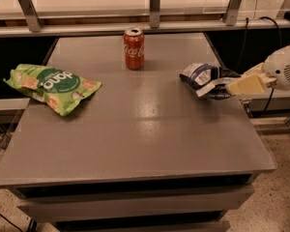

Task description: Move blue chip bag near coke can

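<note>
Snacks and a drink sit on a grey table, seen from its near side. At the far left lies a green bag, flat on the top and close to the left edge, its white lettering upside down from this side. To its right and farther back, the coke can stands upright, about midway across the table and toward the far edge, well apart from the green bag.

Right of the can, and a little nearer, is the blue chip bag, crumpled, with its white printed panel facing up. It sits over the right part of the table, close to the right edge, with a clear stretch of bare top between it and the can. Whether it rests on the top or hangs just above it cannot be told.

At the bag's right end is the gripper, reaching in from the right side of the scene. Its pale fingers are closed on the bag's edge, pinching the foil. Behind them the white arm runs off past the table's right edge.
</note>
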`<state>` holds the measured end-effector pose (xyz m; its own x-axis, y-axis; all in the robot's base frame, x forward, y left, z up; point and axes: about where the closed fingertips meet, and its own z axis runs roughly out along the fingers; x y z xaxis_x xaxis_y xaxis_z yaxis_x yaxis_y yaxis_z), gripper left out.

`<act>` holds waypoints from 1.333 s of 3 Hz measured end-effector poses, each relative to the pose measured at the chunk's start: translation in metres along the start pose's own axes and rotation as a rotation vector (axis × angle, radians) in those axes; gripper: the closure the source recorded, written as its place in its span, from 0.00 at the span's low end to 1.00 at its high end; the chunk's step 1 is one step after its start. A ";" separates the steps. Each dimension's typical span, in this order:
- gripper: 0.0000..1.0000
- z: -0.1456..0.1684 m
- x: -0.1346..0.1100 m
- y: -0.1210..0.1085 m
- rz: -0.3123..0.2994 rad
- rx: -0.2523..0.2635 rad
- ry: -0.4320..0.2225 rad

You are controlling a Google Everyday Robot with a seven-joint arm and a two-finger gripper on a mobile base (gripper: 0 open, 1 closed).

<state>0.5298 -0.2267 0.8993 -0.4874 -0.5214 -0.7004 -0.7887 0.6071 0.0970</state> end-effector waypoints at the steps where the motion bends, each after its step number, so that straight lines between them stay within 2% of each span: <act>1: 1.00 0.021 -0.026 -0.010 -0.021 0.070 -0.042; 2: 1.00 0.050 -0.057 -0.015 -0.078 0.116 -0.060; 3: 1.00 0.076 -0.080 -0.012 -0.120 0.146 -0.050; 4: 0.83 0.096 -0.094 -0.009 -0.150 0.155 -0.031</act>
<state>0.6188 -0.1254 0.8965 -0.3549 -0.5956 -0.7206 -0.7836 0.6100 -0.1182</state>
